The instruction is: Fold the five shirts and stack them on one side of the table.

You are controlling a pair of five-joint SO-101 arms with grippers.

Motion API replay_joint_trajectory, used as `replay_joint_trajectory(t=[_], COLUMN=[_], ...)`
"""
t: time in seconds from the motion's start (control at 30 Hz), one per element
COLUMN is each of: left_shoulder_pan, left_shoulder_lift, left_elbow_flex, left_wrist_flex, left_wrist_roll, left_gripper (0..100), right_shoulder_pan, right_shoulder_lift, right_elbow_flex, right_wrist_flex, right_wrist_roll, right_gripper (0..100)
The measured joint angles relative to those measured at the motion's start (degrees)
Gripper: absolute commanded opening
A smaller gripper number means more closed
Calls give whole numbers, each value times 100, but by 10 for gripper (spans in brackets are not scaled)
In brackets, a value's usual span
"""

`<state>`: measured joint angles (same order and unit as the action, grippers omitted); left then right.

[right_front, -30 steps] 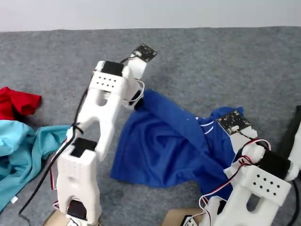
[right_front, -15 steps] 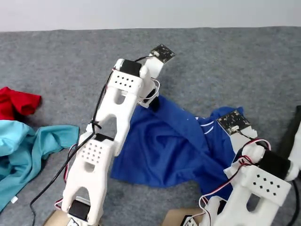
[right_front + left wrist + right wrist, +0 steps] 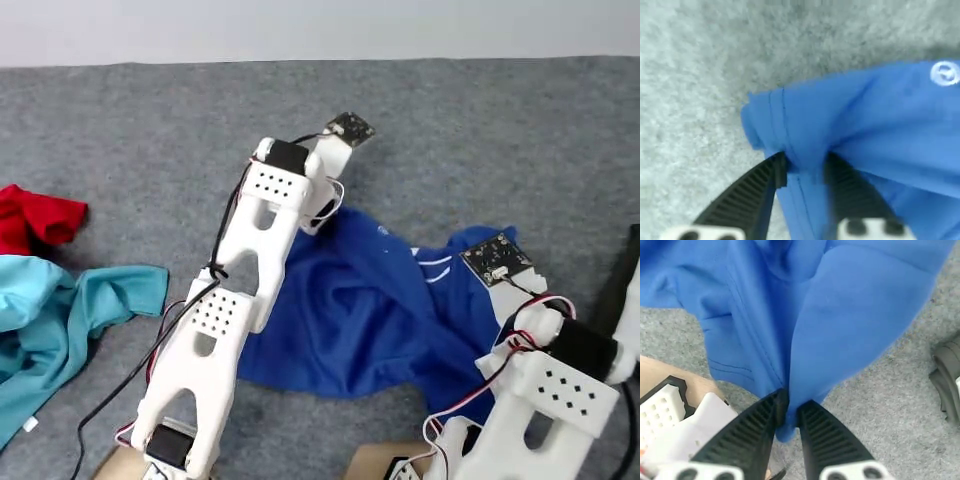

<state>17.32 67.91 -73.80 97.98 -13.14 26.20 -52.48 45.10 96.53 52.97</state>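
Blue shirt (image 3: 350, 320) lies crumpled on grey tabletop (image 3: 480, 150), stretched between the two claws and held by the right one only. High view: left arm (image 3: 250, 260) reaches out long across the cloth, its wrist over the shirt's far corner, that corner still lying on the surface. Right arm (image 3: 550, 390) sits low over the shirt's near right part; white stripes (image 3: 435, 262) show on the cloth just beyond its wrist. Teal shirt (image 3: 60, 310) and red shirt (image 3: 35, 220) lie in loose heaps well apart from the left claw, on that arm's outer side, touching each other. Left wrist view: left claw (image 3: 805, 162) is closing on a bunched fold of the blue shirt's hemmed edge, cloth gathered between the two black fingers (image 3: 775, 172) and spilling out past them. Small white logo (image 3: 945, 74) is on the fabric away from the grip; bare tabletop beyond the hem. Right wrist view: right claw (image 3: 791, 402) is closed tight on a hanging fold of the same shirt, fingers nearly meeting, cloth draping up and away from the tips. Dark object (image 3: 945, 370) rests on the tabletop off to one side of this claw; what it is, cannot tell.
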Motion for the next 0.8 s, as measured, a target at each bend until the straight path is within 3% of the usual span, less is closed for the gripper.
replay_joint_trajectory(t=[0.37,0.8], left_shoulder_pan=[18,-9], left_shoulder_lift=[-176,-2391], left_elbow_flex=[-976,-615], left_wrist_flex=[105,123], left_wrist_roll=[0,-9], left_gripper=[2,2], right_shoulder_pan=[0,0], right_shoulder_lift=[-18,-18], right_elbow_flex=[-1099,-2734], right_wrist_flex=[-9,-325], right_wrist_roll=[0,0], right_gripper=[10,10])
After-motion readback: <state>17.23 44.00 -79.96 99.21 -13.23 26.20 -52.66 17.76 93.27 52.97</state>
